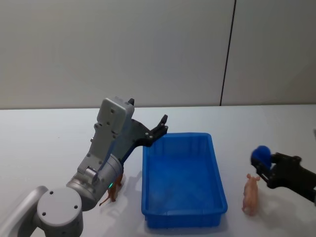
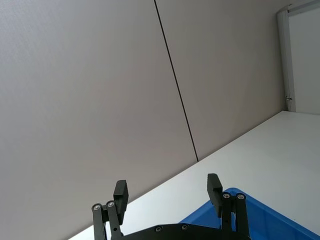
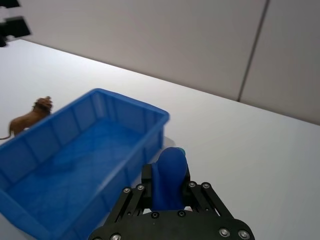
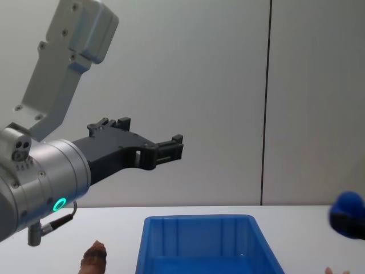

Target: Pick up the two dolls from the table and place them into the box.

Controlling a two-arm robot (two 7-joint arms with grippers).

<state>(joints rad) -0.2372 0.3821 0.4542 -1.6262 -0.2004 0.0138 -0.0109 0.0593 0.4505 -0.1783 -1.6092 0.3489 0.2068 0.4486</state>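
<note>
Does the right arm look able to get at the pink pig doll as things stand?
Likely yes: the pig doll stands on open table just beside the right tool, outside the box, nothing between them.

text: none legible | labels: none | brands: none | numbers: none

brown doll (image 1: 113, 192) half hidden behind left arm (image 1: 106, 148)

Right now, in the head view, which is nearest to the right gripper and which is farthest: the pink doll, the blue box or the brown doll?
Counting from the right gripper, at the right side:
1. the pink doll, right beside it on the right.
2. the blue box, in the middle.
3. the brown doll, on the left, beyond the box.
</note>
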